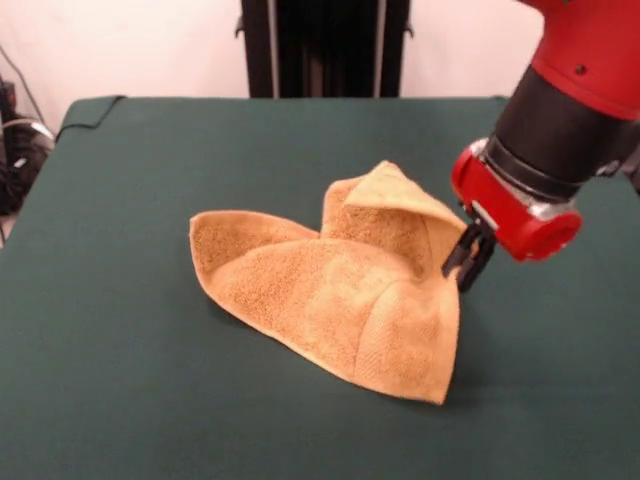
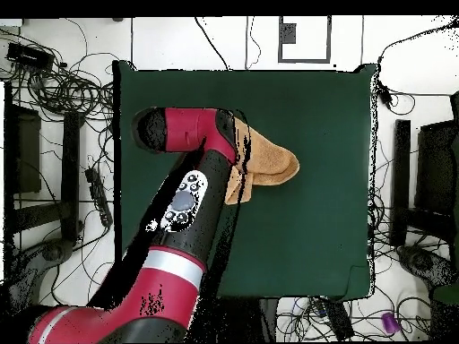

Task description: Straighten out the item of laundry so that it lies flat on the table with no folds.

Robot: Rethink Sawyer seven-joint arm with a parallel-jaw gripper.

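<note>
The worktop (image 1: 120, 380) is a broad rectangle under dark green cloth, and it fills most of the front view; from overhead its green surface (image 2: 323, 224) reaches well beyond everything resting on it.

The red and black arm (image 1: 580, 90) enters from the upper right of the front view. From overhead, the arm (image 2: 175, 260) runs up from the bottom edge and bends across the left part of the worktop, covering one side of the towel.

The orange-tan terry towel (image 1: 340, 290) sits near the middle of the worktop, a little toward the arm's side, and it is far from flat. One corner is raised into a peak at the arm's side, with cloth draping down from it in a tent shape (a fold line runs from the peak toward the near edge). A rounded flap spreads out to the left in the front view and lies low on the green cloth. From overhead only part of the towel (image 2: 269, 161) shows, poking out to the right of the arm.

The fingers (image 1: 468, 256) are dark and set close together, pinching the towel's lifted edge at its right side, just below the red wrist (image 1: 510, 205).
</note>
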